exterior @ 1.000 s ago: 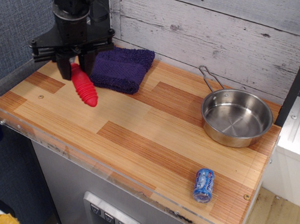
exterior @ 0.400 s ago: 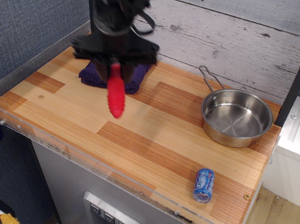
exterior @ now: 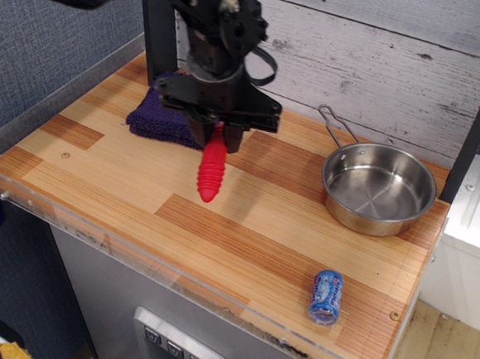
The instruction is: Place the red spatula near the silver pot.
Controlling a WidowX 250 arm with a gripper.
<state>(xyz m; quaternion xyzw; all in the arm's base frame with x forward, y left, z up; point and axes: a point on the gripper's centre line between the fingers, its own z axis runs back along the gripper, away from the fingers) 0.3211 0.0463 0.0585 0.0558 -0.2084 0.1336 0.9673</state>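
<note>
At the near right edge of the wooden table [exterior: 243, 246], a small blue can [exterior: 326, 296] lies on its side, untouched and well apart from the action. Farther in, at mid-table, the red spatula [exterior: 211, 171] hangs handle-down above the boards, its ribbed red handle pointing toward the near edge and its metal head hidden inside the black gripper [exterior: 217, 134], whose jaws are clamped on the utensil's upper end. A second ago the arm stood over the far left corner with the spatula just raised beside the purple cloth [exterior: 164, 112]; it has since swept rightward past the cloth, and the tool now hangs roughly between cloth and silver pot [exterior: 378, 189]. That shift suggests the carry is well under way, perhaps past its halfway mark, though a clear stretch of bare wood separates spatula from pot. The pot sits at the far right, empty, its wire loop handle angled toward the back wall. The remaining work appears to be a further move right and a lowering onto the open boards just beside the pan, without knocking its rim or handle.
</note>
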